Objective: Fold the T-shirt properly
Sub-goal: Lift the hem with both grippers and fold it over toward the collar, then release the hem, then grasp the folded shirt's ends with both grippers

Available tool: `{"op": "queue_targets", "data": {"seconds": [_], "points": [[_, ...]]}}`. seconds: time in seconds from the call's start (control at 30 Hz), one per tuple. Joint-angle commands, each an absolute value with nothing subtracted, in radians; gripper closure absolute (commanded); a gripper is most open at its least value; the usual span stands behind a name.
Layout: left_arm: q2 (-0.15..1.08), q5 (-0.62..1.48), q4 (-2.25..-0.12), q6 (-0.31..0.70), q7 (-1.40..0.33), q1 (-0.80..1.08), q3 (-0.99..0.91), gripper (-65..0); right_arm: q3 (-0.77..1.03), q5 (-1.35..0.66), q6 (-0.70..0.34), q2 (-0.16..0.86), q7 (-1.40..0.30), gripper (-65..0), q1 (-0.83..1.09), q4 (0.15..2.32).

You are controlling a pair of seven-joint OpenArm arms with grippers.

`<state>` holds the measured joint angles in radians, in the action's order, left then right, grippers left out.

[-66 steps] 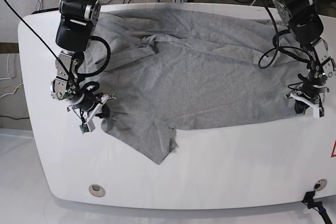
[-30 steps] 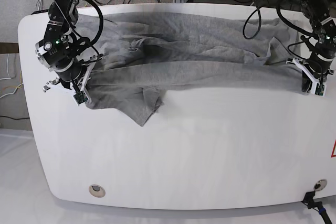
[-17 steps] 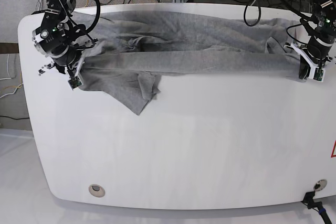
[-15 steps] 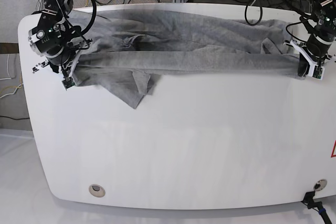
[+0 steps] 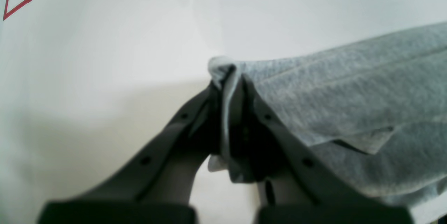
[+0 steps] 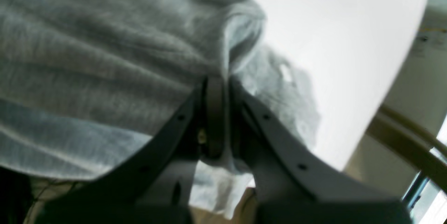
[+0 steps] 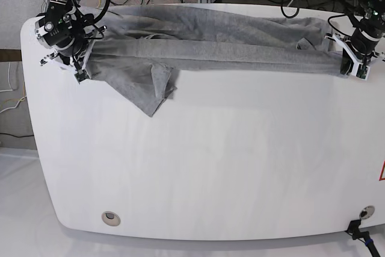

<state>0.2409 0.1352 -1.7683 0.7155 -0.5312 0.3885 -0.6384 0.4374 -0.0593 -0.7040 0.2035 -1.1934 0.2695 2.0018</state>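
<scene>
- The T-shirt (image 7: pixel 210 43) lies along the tabletop's (image 7: pixel 210 167) 12 o'clock edge, long axis running 9 to 3.
- Left gripper (image 7: pixel 354 66), at 3, has its jaws clenched on one end (image 5: pixel 223 72).
- Right gripper (image 7: pixel 81 70), at 9, has its jaws clenched on the other.
- The cloth between them is taut; a loose sleeve (image 7: pixel 153 91) hangs toward 6 nearer the right gripper.

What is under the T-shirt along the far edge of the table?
The T-shirt lies bunched on the white table. A sleeve hangs toward the near side. Both grippers pinch its raised edge. Whatever lies beneath the cloth is covered.
</scene>
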Motion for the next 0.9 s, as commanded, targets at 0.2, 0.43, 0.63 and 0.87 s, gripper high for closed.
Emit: {"op": "queue_targets", "data": {"seconds": [0.2, 0.43, 0.63, 0.87], "points": [[0.291, 0.127, -1.758, 0.698, -0.518, 0.394, -0.615, 0.0, 0.438, -0.039, -0.698, 0.173, -1.194, 0.0, 0.329, 2.015], [0.312, 0.102, -1.715, 0.698, -0.518, 0.395, -0.618, -17.5, 0.406, -0.035, -0.698, 0.174, -1.194, -4.4, 0.346, 2.012], [0.312, -0.008, -1.715, 0.698, -0.519, 0.390, -0.615, -33.0, 0.394, -0.031, -0.698, 0.186, -1.194, -38.5, 0.363, 2.012], [0.303, 0.016, -1.724, 0.698, -0.518, 0.321, -0.673, -33.2, 0.394, -0.033, -0.698, 0.216, -1.165, -46.5, 0.337, 2.015]]}}
